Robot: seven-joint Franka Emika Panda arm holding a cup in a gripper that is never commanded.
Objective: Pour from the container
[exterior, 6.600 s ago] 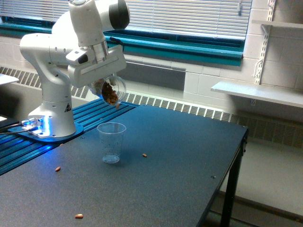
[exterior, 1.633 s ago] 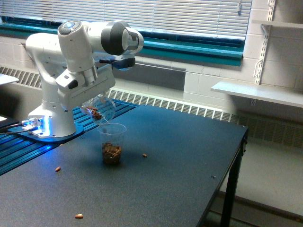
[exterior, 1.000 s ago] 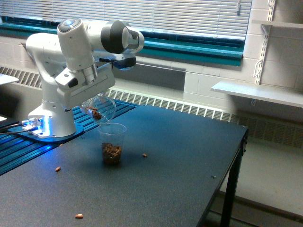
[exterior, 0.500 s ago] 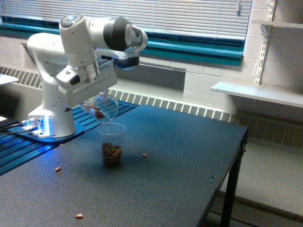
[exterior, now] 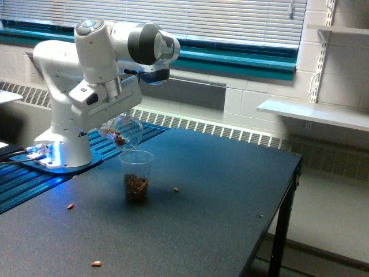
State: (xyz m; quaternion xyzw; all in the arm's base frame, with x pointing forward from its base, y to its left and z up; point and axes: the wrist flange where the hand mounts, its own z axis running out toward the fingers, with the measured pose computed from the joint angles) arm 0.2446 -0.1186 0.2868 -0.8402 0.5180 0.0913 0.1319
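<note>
Container, a small clear round-walled jar (exterior: 122, 133) with a wide mouth, hangs tilted in the air just above the rim of a tapered clear plastic cup (exterior: 136, 175), its mouth turned down toward the exterior view's right. A few brown nut-like pieces (exterior: 119, 138) lie inside the jar against its lower wall. The jar is held at the end of the white robot arm (exterior: 101, 63), whose gripper (exterior: 110, 124) sits under the flat white hand block; the jaws are mostly hidden behind that block and the jar, and they appear clamped on the jar, which has no other support.

The plastic cup stands upright on the dark grey desk (exterior: 190, 231), apart from the jar, and its lower part holds a heap of the same brown pieces (exterior: 136, 187). Three loose brown pieces lie on the desk: one (exterior: 176, 188) near the cup toward the exterior view's right, one (exterior: 70, 206) toward the exterior view's left, and one (exterior: 95, 264) near the front edge. The arm's white base (exterior: 62, 147) stands on a blue-lit ribbed platform (exterior: 34, 173) at the exterior view's left. Behind are window blinds (exterior: 230, 20), a teal sill (exterior: 230, 60) and a white wall shelf (exterior: 314, 112).
</note>
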